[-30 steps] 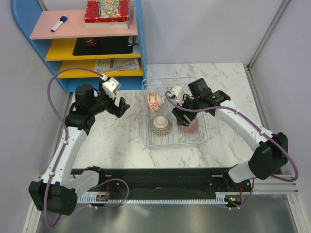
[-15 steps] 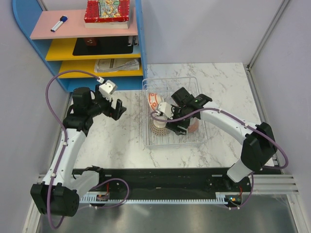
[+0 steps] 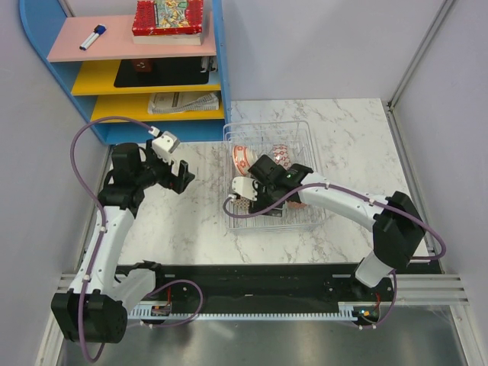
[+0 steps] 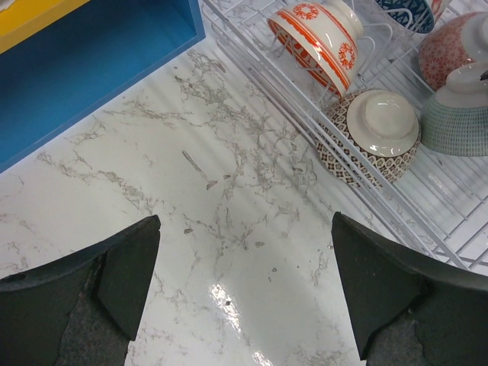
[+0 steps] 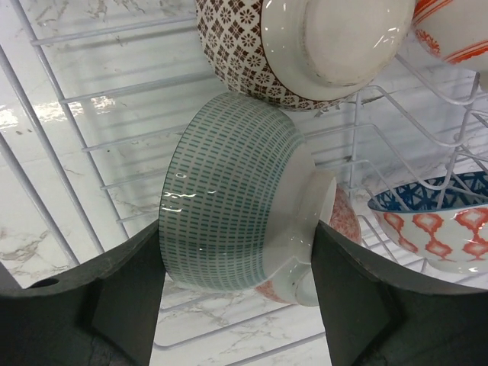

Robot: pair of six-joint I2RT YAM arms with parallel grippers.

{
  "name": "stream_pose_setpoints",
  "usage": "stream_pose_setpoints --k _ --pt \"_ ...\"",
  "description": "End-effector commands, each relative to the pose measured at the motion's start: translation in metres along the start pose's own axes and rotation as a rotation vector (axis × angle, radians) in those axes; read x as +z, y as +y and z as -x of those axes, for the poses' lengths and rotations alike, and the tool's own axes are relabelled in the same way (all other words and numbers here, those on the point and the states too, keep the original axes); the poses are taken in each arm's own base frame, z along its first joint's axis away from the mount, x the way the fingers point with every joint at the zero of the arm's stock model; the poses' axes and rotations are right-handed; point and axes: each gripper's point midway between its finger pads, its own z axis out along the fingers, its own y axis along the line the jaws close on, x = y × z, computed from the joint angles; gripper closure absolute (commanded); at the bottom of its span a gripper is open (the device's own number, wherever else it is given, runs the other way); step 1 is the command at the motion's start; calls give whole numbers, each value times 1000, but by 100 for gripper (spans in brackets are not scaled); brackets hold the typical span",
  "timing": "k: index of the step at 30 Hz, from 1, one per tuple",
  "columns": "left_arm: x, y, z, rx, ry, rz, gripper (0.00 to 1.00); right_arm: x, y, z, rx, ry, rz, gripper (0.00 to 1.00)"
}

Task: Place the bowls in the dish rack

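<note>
The dish rack (image 3: 306, 131) is a white wire tray on the marble table. My right gripper (image 5: 236, 297) is shut on the pale green bowl (image 5: 229, 198), one finger on its rim side and one on its foot. It holds the bowl on its side low inside the rack. The brown lattice bowl (image 5: 305, 46) touches it just above. A pink speckled bowl (image 5: 345, 219) lies behind it. The blue and red bowl (image 5: 435, 221) and the orange-red bowl (image 4: 316, 34) stand in the slots. My left gripper (image 4: 244, 282) is open and empty over bare table left of the rack.
A blue shelf unit (image 3: 122, 76) with pink and yellow shelves stands at the back left, close to the rack's corner. Grey walls close in the table on the left and right. My right arm (image 3: 343, 200) lies across the rack.
My right gripper has carried the green bowl slightly left and nearer in the rack, lower and beside the brown bowl. My left gripper has drifted slightly left.
</note>
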Motion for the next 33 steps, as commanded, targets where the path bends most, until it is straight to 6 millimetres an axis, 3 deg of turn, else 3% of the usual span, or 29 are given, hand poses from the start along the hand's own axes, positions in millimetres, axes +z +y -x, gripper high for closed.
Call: stream_pose_setpoints --k 1,7,11,14,17,19,24,30,33 --pt "-6 -3 8 0 -37 -8 0 20 -4 1 -74 24 -101 100" --pt "-6 -3 9 2 -37 -9 0 33 12 -15 -113 102 -90 100" --pt "-6 -3 9 3 -39 -9 0 31 20 -14 -102 88 -71 97" --pt "-7 -2 11 5 -43 -8 0 30 26 -14 -94 79 -39 82" --pt "-8 -2 12 9 -46 -4 0 32 32 -15 -86 75 -11 77" --pt "-9 -2 13 11 -48 -1 0 32 36 -14 -81 69 8 56" --pt "-10 -2 13 15 -49 2 0 31 42 -10 -71 48 46 20" --pt "-10 -2 15 20 -52 2 0 26 47 -6 -70 31 76 2" --pt "-10 -2 14 18 -52 -1 0 25 48 -7 -67 32 82 2"
